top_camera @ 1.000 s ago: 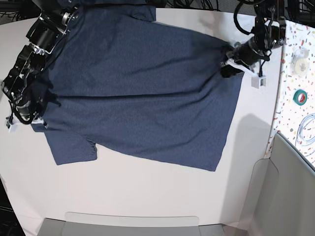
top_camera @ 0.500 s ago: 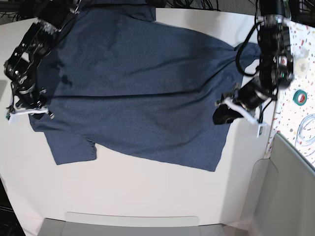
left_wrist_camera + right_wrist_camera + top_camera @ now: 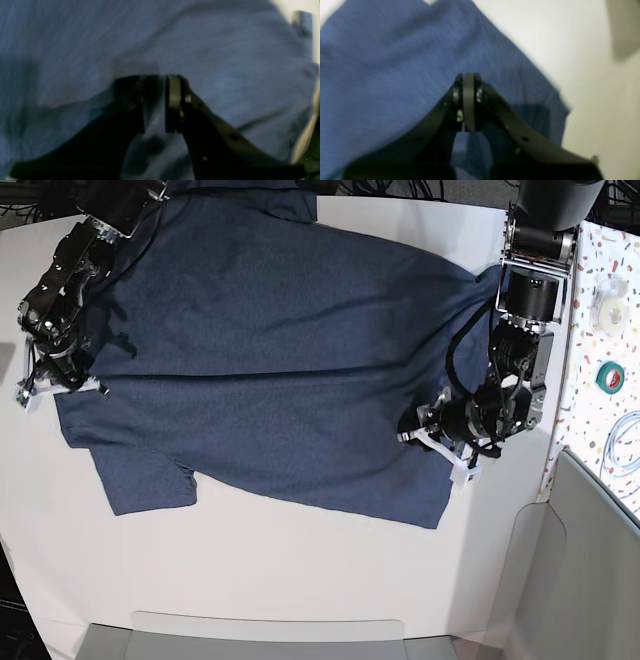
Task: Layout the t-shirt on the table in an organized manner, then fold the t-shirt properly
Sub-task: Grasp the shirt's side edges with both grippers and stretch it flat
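Lying flat on the table [image 3: 300, 580], the t-shirt [image 3: 270, 370] spans most of it. Right gripper [image 3: 467, 100] jaws are together above the shirt edge. Left gripper [image 3: 155, 102] jaws stand slightly apart over fabric.

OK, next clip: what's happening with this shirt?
Two robot arms are working over a navy t-shirt spread mostly flat on a white table. The left gripper is low over the shirt's body, jaws slightly apart. The right gripper is shut near the shoulder. No fold has been made yet.
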{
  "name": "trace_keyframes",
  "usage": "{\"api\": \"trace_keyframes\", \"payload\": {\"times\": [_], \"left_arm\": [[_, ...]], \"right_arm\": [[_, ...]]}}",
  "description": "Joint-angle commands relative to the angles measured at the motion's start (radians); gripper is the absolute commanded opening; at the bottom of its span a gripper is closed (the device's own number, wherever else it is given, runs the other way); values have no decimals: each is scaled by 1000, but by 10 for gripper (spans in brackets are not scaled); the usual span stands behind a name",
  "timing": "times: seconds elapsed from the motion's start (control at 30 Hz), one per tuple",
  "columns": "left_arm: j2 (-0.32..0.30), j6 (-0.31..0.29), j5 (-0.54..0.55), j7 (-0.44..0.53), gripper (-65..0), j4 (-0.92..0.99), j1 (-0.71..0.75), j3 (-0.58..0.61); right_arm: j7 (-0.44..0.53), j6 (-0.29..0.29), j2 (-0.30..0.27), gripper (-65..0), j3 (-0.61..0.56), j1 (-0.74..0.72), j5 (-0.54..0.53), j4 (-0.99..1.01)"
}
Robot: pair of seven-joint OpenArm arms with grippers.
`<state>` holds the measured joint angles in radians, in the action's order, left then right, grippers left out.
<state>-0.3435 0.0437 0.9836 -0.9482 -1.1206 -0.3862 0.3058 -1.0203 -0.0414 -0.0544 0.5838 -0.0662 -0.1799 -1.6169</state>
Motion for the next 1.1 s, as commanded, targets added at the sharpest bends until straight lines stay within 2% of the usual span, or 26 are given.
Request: {"api": "trace_keyframes", "payload": {"times": [0.0,0.1,0.37,0.57,0.77,0.83,0.93,1.03,1.07], "left_arm": [[-12,17,-41,22,-548,27,-27,-1],[-7,18,-131,65,-547,93,-27,-3],[42,18,-406,206,-545,161,-30,-4],[85,18,-501,329,-545,247,-83,-6],[102,18,-500,387,-545,366,-168,-6],[102,18,-495,395,-538,368,-181,-10],[102,18,-492,372,-477,310,-184,-12],[100,18,-467,249,-390,113,-178,-53],[100,17,-446,191,-376,43,-178,-86]], "right_arm": [[18,-4,-9,-650,-2,-37,6,17],[24,-5,-14,-650,-3,-99,38,129],[171,-8,-60,-650,-5,-330,148,510],[294,-8,-103,-650,-6,-511,198,775],[326,-8,-103,-650,-6,-633,242,861],[326,-8,-100,-650,-6,-650,245,864],[324,-8,-98,-650,-6,-653,244,857],[318,-13,-103,-650,-5,-653,244,850],[318,-13,-106,-625,-5,-645,244,831]]}}
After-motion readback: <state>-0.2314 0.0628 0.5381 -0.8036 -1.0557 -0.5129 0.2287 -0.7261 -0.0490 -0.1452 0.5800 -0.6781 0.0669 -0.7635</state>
